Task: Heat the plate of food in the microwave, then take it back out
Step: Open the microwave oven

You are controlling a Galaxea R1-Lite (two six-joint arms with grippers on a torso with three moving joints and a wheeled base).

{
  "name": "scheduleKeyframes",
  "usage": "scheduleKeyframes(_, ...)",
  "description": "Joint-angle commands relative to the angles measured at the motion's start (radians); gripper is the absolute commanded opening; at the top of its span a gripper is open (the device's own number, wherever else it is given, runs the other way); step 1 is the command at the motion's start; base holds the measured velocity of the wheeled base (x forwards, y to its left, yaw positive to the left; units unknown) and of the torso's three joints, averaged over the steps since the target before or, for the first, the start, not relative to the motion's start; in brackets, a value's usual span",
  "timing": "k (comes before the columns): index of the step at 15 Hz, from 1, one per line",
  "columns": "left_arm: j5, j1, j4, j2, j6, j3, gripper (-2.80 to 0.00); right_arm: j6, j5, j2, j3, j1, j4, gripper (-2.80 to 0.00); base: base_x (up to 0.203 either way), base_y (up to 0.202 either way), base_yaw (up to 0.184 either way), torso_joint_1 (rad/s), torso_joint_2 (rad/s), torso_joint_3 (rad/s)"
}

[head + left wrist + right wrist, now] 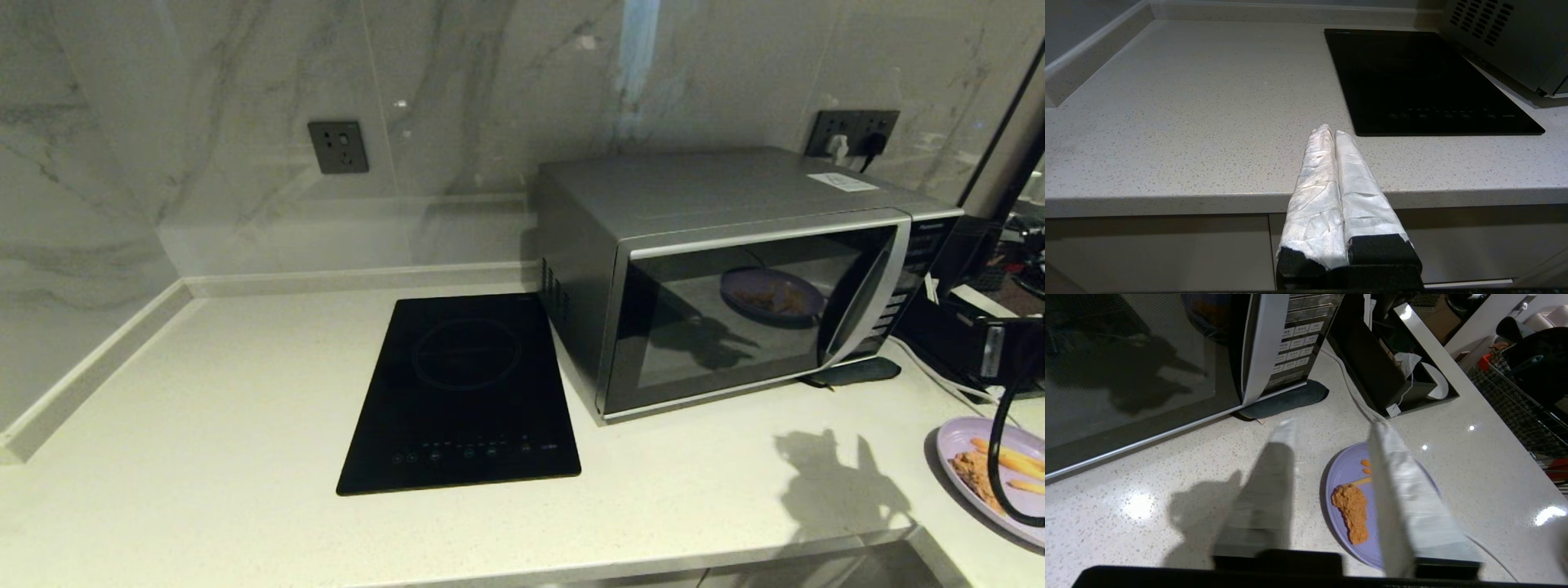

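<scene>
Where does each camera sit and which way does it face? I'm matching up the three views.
Head view: on the head, looking forward and down at the counter, hob and closed microwave; only a black cable of the robot shows.
Left wrist view: behind the shut left gripper, off the counter's front edge, facing hob and wall.
Right wrist view: above the open right gripper, looking down at the plate before the microwave.
Shared: hob in head and left wrist; plate in head and right wrist.
</scene>
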Motion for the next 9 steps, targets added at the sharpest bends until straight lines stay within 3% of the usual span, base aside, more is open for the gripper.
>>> scheduleKeyframes(1,0.001,0.000,0.000,0.001,0.000,0.000,-2.80,0.003,-0.001,0.049,-0.008,-0.001,-0.006,0.00,0.000,0.000,0.000,0.000,0.00,0.000)
scheduleKeyframes(6,0.001,0.000,0.000,0.001,0.000,0.000,-2.80,0.125,-0.004,0.173,-0.070,0.000,-0.004,0.00,0.000,0.000,0.000,0.000,0.00,0.000)
scheduleKeyframes(9,0.001,0.000,0.000,0.001,0.000,0.000,-2.80,0.165,-0.045,0.234,-0.111,0.000,-0.004,0.00,0.000,0.000,0.000,0.000,0.00,0.000)
